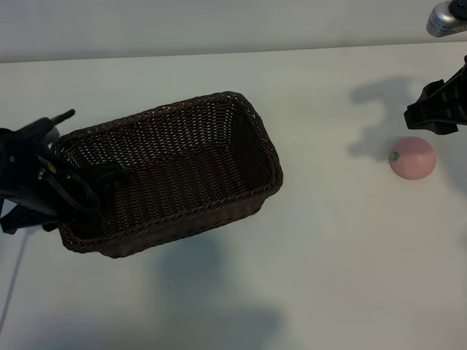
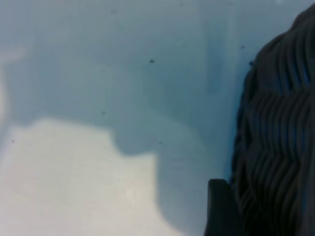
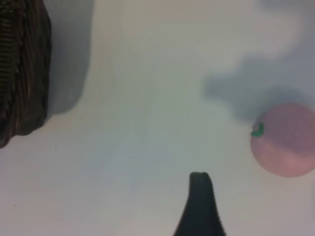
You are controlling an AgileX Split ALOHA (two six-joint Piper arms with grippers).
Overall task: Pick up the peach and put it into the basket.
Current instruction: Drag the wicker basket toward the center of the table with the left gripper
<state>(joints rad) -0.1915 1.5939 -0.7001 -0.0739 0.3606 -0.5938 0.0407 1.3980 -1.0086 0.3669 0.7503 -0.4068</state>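
White tabletop [image 1: 328,277], matte, fills the exterior view, with a pale wall band along the top edge; item one, the basket [image 1: 171,171], dark-brown wicker, lies at centre-left of the frame, slightly askew, nothing inside it; item two, the peach [image 1: 412,157], pale pink with a green mark on its left side, sits on the bare table at right of the frame, well apart from the basket; item three, your left gripper [image 1: 73,191], reaches over the basket's left end at the left edge of the frame, one finger inside the rim and one outside by the look of it, so it appears closed on the wicker wall, though the contact itself is dark and you should treat it as likely rather than certain; item four, your right gripper [image 1: 438,109], hangs at the upper right of the frame just above the peach, fingers spread and holding nothing; risks: the peach is round and would likely roll away if one finger nudges it before the other; a descent off-centre would push it toward the table's right edge; if the left grip on the rim is loose, the basket may skid or turn when the peach lands.
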